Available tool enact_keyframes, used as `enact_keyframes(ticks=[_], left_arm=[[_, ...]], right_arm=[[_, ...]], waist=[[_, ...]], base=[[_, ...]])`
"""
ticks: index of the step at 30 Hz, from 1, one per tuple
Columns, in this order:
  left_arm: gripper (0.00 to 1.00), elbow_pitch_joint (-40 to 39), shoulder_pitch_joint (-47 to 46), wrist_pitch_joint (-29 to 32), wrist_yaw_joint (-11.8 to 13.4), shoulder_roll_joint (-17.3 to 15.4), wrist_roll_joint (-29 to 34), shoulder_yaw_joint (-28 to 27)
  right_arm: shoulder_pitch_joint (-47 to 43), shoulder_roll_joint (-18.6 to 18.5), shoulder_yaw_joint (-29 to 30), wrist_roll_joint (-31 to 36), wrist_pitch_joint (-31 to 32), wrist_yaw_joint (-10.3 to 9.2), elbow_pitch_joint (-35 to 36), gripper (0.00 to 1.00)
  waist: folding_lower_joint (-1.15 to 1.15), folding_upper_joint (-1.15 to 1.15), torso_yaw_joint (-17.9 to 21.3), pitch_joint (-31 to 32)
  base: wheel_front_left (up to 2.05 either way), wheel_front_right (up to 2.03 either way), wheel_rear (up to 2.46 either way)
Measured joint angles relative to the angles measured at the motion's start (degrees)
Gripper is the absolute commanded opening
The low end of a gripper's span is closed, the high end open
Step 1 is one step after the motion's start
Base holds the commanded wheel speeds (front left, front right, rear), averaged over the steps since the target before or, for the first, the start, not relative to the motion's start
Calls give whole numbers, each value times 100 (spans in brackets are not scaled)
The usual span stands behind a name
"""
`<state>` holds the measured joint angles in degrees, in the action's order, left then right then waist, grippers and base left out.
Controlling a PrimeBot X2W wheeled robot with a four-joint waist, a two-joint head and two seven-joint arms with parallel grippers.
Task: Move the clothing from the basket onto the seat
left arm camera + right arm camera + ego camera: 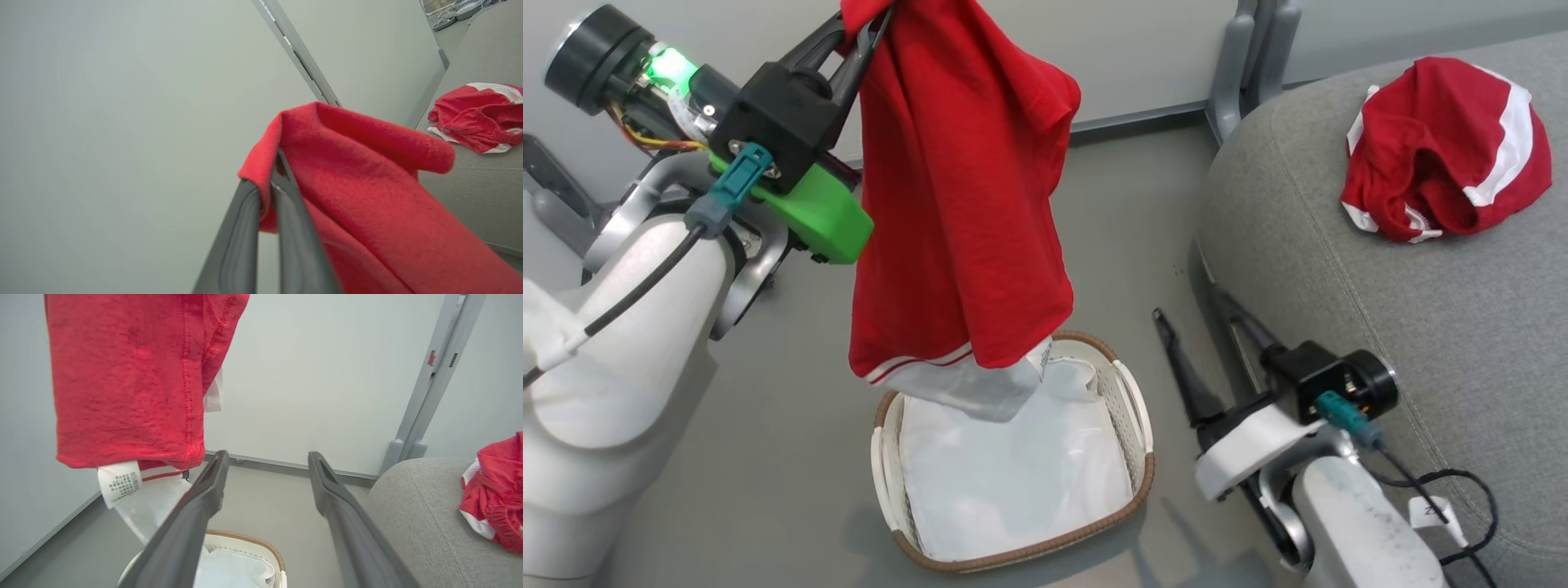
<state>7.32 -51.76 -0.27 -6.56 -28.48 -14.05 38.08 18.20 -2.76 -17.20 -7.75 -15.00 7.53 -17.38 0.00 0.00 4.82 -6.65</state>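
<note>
- Starting with the seat [1380,327]: one red garment [1445,147] already lies crumpled on it.
- We see the basket [1029,557] on the floor beside it, with the white liner [1013,474] inside and one corner lifted toward the hanging hem.
- We hold the red shirt [964,204] above the basket. It looks light and limp and drapes long, so a pinch on a top fold suits it.
- Our left gripper [870,24] is clamped on that fold; the right gripper [1188,309] is spread wide and empty.
</note>
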Motion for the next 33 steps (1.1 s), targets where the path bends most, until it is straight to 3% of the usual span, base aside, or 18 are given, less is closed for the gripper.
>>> enact_keyframes(ticks=[12,23,33], left_arm=[[0,-80,-179,208,4,271,-73,163],[0,-101,-276,257,7,409,-104,288],[0,-85,-281,270,36,424,-151,344]], right_arm=[[81,3,-1454,-649,0,0,-472,100],[703,3,-2147,-1637,0,0,-697,100],[866,2,-2476,-2345,0,0,-250,100]], waist=[[0,0,-118,352],[0,0,-252,407],[0,0,-301,397]], base=[[0,0,0],[0,0,0],[0,0,0]])
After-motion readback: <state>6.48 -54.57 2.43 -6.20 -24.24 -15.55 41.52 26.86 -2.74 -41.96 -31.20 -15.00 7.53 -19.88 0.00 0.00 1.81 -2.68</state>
